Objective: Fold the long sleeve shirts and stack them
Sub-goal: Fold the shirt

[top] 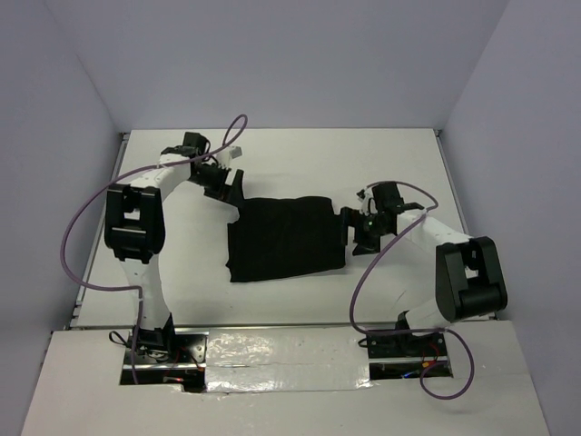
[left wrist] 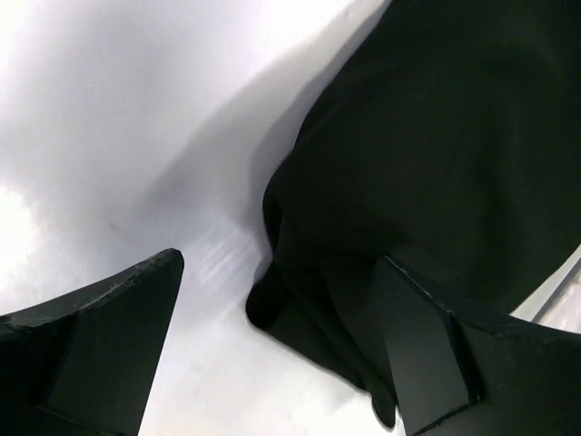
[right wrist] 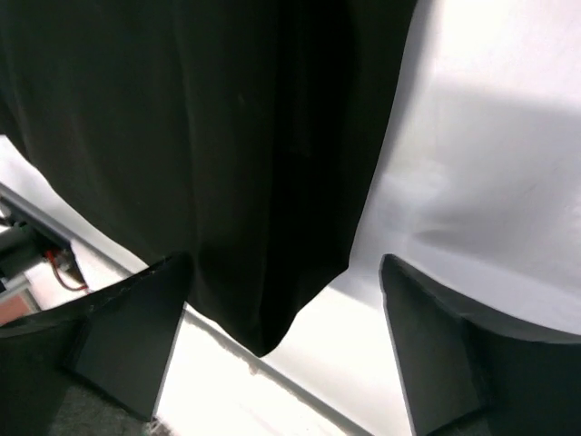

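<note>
One black long sleeve shirt [top: 286, 238] lies folded into a rough rectangle in the middle of the white table. My left gripper [top: 228, 187] hovers at its far left corner, jaws wide open. In the left wrist view a rounded fold of the shirt [left wrist: 427, 163] reaches in between the two fingers [left wrist: 109, 345], and nothing is pinched. My right gripper [top: 358, 232] is at the shirt's right edge, also open. In the right wrist view a pointed corner of the shirt [right wrist: 209, 136] hangs between the spread fingers [right wrist: 454, 354] without being gripped.
Pale walls enclose the white table [top: 300, 159] on three sides. A purple cable [top: 95, 200] loops off the left arm, another [top: 363, 282] off the right. Silver tape [top: 281, 359] covers the near edge between the arm bases.
</note>
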Tool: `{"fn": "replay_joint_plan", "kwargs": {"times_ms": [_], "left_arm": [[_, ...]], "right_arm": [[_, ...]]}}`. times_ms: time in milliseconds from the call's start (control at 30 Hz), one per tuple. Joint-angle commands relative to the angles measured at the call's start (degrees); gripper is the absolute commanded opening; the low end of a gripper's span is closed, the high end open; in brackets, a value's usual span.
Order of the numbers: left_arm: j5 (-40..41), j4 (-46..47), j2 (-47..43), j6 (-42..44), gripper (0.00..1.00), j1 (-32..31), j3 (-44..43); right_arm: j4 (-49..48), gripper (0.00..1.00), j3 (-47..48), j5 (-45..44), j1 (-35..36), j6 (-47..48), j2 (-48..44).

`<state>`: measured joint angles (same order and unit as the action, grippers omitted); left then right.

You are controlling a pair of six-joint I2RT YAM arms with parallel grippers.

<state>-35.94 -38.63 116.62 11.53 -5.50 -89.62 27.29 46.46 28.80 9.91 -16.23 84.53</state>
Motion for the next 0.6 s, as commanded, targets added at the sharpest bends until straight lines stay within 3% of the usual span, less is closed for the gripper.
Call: {"fn": "replay_joint_plan", "kwargs": {"times_ms": [0, 67, 167, 233, 267, 333, 400, 433, 467, 500, 567], "left_arm": [[-5.4, 7.2, 0.3, -4.5, 0.99, -0.6, -2.0], [-7.3, 8.5, 0.3, -5.6, 0.99, -0.8, -0.7], [-7.7, 7.6, 0.8, -4.1, 0.94, -1.4, 0.1], [-8.2, 7.1, 1.7, -2.9, 0.81, -1.5, 0.9], [-8.1, 6.6, 2.0, -2.6, 0.65, -1.5, 0.9], [-8.4, 6.0, 3.0, -2.1, 0.52, -1.5, 0.7], [-9.0, 4.2, 3.7, -1.3, 0.32, -1.5, -0.5], [-8.9, 3.4, 4.1, -0.9, 0.23, -1.5, -0.9], [-8.6, 2.5, 4.2, 0.1, 0.08, -1.5, -1.8], [-8.2, 1.9, 4.3, 0.3, 0.0, -1.5, -2.0], [-6.1, 2.2, 4.2, 0.5, 0.0, -1.4, -2.5]], "right_arm": [[-2.6, 0.89, -1.8, 2.2, 0.6, -1.0, -3.3], [-3.2, 0.76, -2.5, 2.9, 0.6, -1.2, -3.8], [-3.9, 0.66, -3.0, 4.8, 0.5, -1.4, -4.0], [-4.1, 0.54, -3.1, 5.8, 0.5, -1.3, -3.4], [-4.3, 0.52, -3.1, 5.9, 0.5, -1.3, -3.0], [-4.5, 0.42, -3.5, 6.4, 0.5, -1.3, -2.6], [-4.6, 0.36, -3.7, 6.5, 0.6, -1.2, -2.3], [-4.5, 0.28, -3.7, 6.5, 0.6, -1.0, -2.3], [-4.4, 0.22, -3.7, 6.5, 0.6, -0.9, -2.4], [-4.4, 0.13, -3.9, 6.3, 0.6, -0.8, -2.5], [-4.3, 0.0, -4.3, 5.8, 0.5, -0.7, -2.5]]}}
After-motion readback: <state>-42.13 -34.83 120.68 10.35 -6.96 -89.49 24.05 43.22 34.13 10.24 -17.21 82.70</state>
